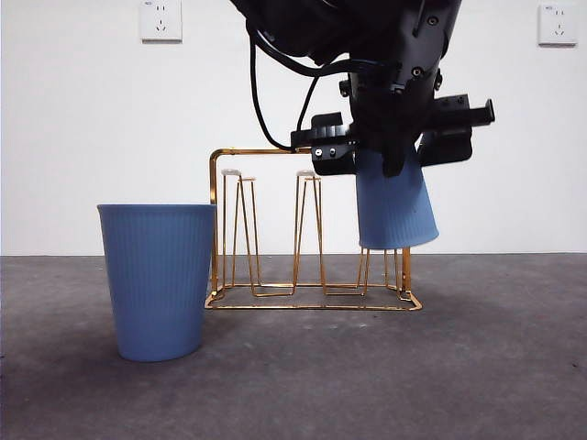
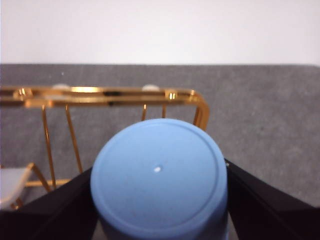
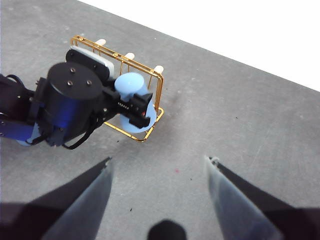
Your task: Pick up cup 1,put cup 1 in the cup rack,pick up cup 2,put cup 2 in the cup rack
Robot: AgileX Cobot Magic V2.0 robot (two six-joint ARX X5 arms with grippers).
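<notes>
My left gripper (image 1: 393, 151) is shut on a blue ribbed cup (image 1: 395, 206), held upside down over the right end of the gold wire cup rack (image 1: 266, 229); the cup's mouth hangs around a prong there. In the left wrist view the cup's base (image 2: 159, 175) fills the space between the jaws, with the rack's frame (image 2: 100, 95) behind it. A second blue cup (image 1: 158, 280) stands upright on the table, left of the rack. My right gripper (image 3: 159, 165) is open and empty, high above the table, looking down on the left arm (image 3: 70, 102) and the rack (image 3: 155, 95).
The grey table (image 1: 367, 376) stretches out in front of the rack. A white wall with two sockets (image 1: 160, 20) stands behind.
</notes>
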